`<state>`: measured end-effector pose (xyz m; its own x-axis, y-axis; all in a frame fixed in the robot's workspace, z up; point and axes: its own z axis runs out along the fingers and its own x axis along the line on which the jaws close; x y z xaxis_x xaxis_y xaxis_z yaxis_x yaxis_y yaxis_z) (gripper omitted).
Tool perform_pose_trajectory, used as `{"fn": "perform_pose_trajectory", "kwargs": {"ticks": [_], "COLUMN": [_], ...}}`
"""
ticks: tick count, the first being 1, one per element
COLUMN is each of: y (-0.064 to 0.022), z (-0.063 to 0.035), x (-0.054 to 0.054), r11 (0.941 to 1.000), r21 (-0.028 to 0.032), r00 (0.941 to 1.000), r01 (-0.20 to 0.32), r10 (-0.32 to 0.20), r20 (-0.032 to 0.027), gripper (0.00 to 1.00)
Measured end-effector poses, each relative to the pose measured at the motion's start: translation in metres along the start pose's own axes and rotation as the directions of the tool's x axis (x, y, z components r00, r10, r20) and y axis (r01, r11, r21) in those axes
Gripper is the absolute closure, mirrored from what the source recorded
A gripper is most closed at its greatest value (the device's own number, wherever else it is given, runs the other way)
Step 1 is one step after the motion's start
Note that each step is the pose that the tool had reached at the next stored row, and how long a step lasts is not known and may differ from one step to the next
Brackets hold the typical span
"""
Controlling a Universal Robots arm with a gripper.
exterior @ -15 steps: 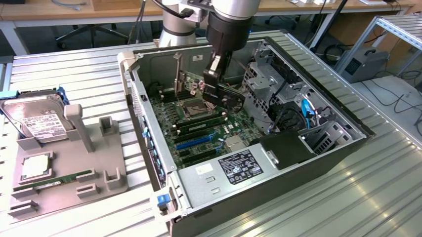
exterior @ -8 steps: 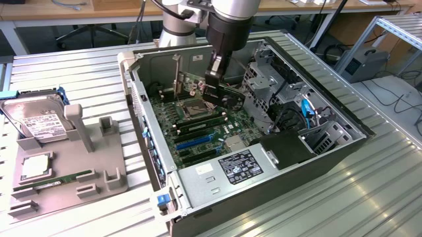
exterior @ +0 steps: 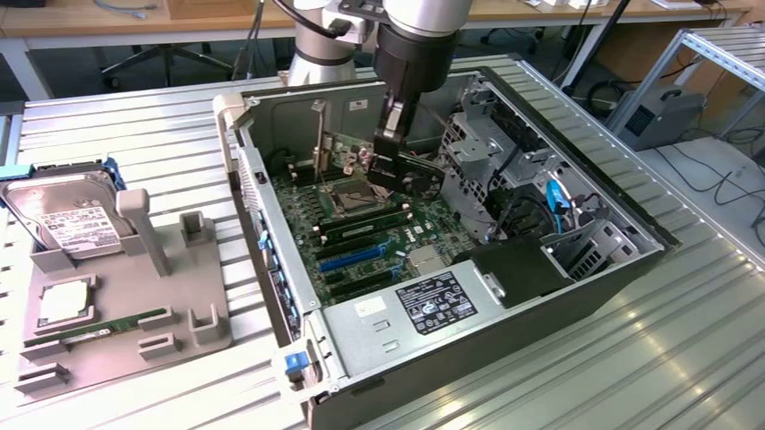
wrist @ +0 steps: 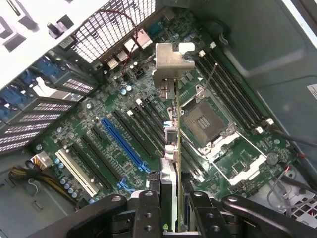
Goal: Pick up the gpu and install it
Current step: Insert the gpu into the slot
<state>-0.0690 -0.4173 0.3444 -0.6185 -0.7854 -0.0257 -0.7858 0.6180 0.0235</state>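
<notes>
Ext. view: 1 arm (exterior: 413, 45) reaches down into 1 open PC case (exterior: 502, 358) lying on the ribbed metal counter (exterior: 682, 349). The end effector (exterior: 385, 170) is low over the motherboard (exterior: 358, 242); what it grips is hard to make out from here. On the ext. view's left, well apart from the case, 1 grey holder tray (exterior: 120, 349) w/ 1 hard drive (exterior: 66, 219) at its far end, 1 green memory stick (exterior: 114, 324) and 1 square silvery chip (exterior: 66, 305). Wrist view: 2 dark fingers (wrist: 148, 208) are clenched on the gpu (wrist: 168, 67), 1 per side. The card is seen edge-on and upright, w/ its silvery bracket at the end toward the case's perforated rear wall (wrist: 114, 25). It stands inside the case, between the black slots and the 1 open CPU socket (wrist: 203, 119); can't tell if its lower edge touches the board. Also here: 1 long blue slot (wrist: 121, 144) and 1 white slot (wrist: 74, 171).
</notes>
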Motion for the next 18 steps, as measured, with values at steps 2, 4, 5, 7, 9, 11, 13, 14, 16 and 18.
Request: {"fn": "perform_pose_trajectory", "kwargs": {"ticks": [2,4,5,7,9,11,13,14,16,18], "y": [0.0000,0.0000,0.0000,0.0000,0.0000,0.0000,-0.0001,0.0000,0.0000,-0.0001], "z": [0.0001,0.0002,0.0003,0.0003,0.0004,0.0005,0.0006,0.0007,0.0008,0.0008], "x": [0.0000,0.0000,0.0000,0.0000,0.0000,0.0000,0.0000,0.0000,0.0000,0.0000], "r11": [1.0000,0.9998,0.9995,0.9991,0.9987,0.9981,0.9974,0.9969,0.9958,0.9950], "r21": [-0.0003,-0.0006,-0.0008,-0.0011,-0.0013,-0.0016,-0.0019,-0.0021,-0.0024,-0.0026], "r00": [1.0000,0.9998,0.9995,0.9991,0.9987,0.9981,0.9974,0.9969,0.9958,0.9950], "r01": [0.010,0.022,0.031,0.041,0.051,0.062,0.072,0.079,0.091,0.100], "r10": [-0.010,-0.022,-0.031,-0.041,-0.051,-0.062,-0.072,-0.079,-0.092,-0.100], "r20": [-0.0002,-0.0004,-0.0006,-0.0009,-0.0012,-0.0014,-0.0015,-0.0017,-0.0021,-0.0022], "gripper": [0.73,0.73,0.73,0.73,0.73,0.73,0.73,0.73,0.73,0.73]}}
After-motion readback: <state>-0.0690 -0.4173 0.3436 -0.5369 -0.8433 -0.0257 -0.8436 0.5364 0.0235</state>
